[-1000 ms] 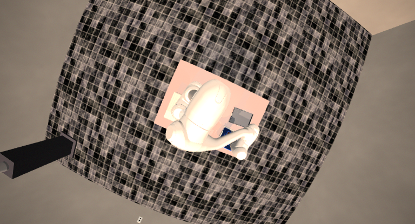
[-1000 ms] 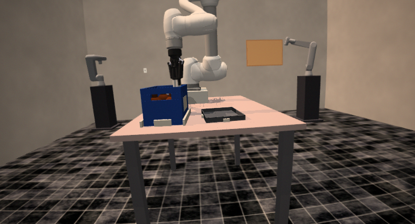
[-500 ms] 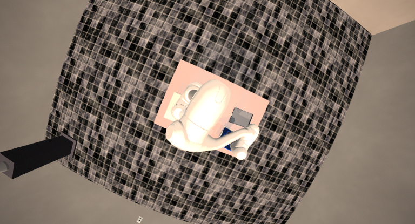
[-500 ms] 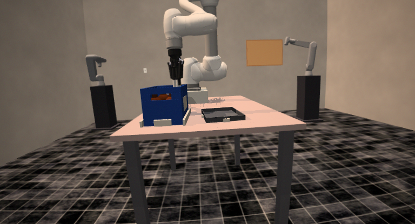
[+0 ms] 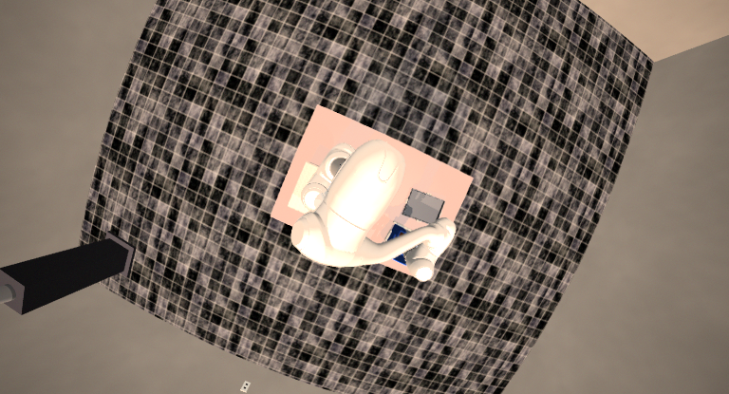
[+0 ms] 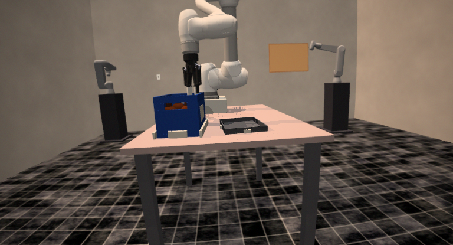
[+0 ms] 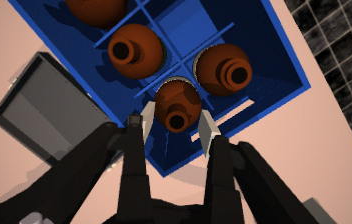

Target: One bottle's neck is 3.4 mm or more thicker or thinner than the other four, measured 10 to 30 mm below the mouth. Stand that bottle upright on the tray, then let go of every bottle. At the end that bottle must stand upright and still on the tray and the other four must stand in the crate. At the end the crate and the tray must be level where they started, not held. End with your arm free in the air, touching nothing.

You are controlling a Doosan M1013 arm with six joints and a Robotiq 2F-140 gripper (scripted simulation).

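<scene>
My gripper (image 6: 193,91) (image 7: 177,116) is open, its pale fingertips on either side of a brown bottle (image 7: 177,97) with gaps to its neck. That bottle stands in the near corner cell of the blue crate (image 5: 396,234) (image 6: 177,121) (image 7: 189,25). Another brown bottle (image 7: 212,70) stands to its right in the wrist view, one (image 7: 144,47) to its upper left, and one (image 7: 97,11) is cut off at the top edge. A fifth bottle is not in sight. The neck widths cannot be told apart surely. The grey tray (image 5: 427,205) (image 6: 243,124) (image 7: 37,110) lies level beside the crate, with no bottle on it.
Blue dividers (image 7: 122,26) split the crate, and its walls rise close around the fingers. Pale blocks (image 6: 177,134) stand against the crate's foot on the pink table (image 6: 291,132). A small pale block (image 6: 246,131) sits at the tray's front.
</scene>
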